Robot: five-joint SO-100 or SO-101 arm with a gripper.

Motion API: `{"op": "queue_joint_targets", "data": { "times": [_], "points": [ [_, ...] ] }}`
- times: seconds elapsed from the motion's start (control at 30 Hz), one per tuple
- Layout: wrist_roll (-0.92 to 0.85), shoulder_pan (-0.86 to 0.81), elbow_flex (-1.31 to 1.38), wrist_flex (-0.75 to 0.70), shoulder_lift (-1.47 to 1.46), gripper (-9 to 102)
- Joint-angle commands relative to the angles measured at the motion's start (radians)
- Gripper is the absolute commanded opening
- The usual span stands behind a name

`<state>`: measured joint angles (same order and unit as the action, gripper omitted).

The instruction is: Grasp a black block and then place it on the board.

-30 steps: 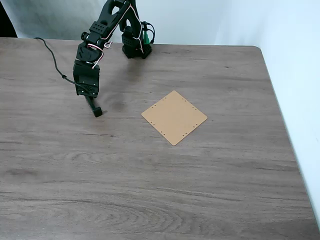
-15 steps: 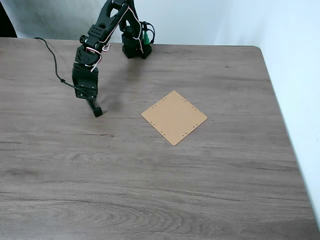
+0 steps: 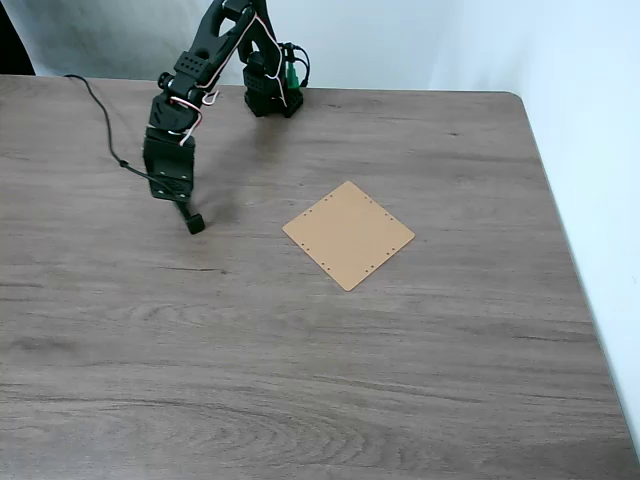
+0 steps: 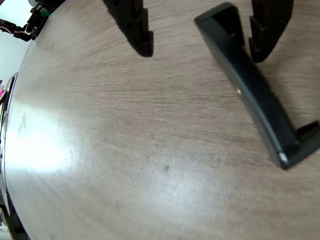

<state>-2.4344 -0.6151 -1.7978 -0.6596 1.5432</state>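
The black block (image 4: pixel 255 95) lies flat on the wooden table, a dark bar with raised ends, running diagonally down the right side of the wrist view. My gripper (image 4: pixel 200 50) is open, its two fingers wide apart. The block's upper end sits between them, close to the right finger (image 4: pixel 265 30), and I cannot tell whether they touch. In the fixed view the gripper (image 3: pixel 180 200) points down at the table's back left, just over the block (image 3: pixel 193 222). The tan square board (image 3: pixel 348 235) lies flat, well to the right of the block.
The arm's base (image 3: pixel 270 90) stands at the table's far edge. A black cable (image 3: pixel 105 125) trails across the table left of the arm. The table's right edge (image 3: pixel 570 250) borders a white surface.
The arm has shifted slightly to the left and down in the fixed view. Block and board have not moved.
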Motion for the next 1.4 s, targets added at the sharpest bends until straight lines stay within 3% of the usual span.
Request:
{"op": "queue_joint_targets", "data": {
  "times": [0.0, 0.33, 0.53, 0.9, 1.07, 1.37],
  "points": [
    [-0.029, -0.008, 0.026, 0.02, 0.006, 25],
    [-0.018, -0.005, 0.051, 0.037, -0.051, 22],
    [0.025, 0.003, 0.064, 0.041, -0.069, 0],
    [0.077, 0.011, 0.069, 0.025, -0.061, 0],
    [0.198, 0.051, 0.075, -0.017, -0.037, 0],
    [0.589, 0.242, 0.08, -0.163, 0.077, 0]
  ]
}}
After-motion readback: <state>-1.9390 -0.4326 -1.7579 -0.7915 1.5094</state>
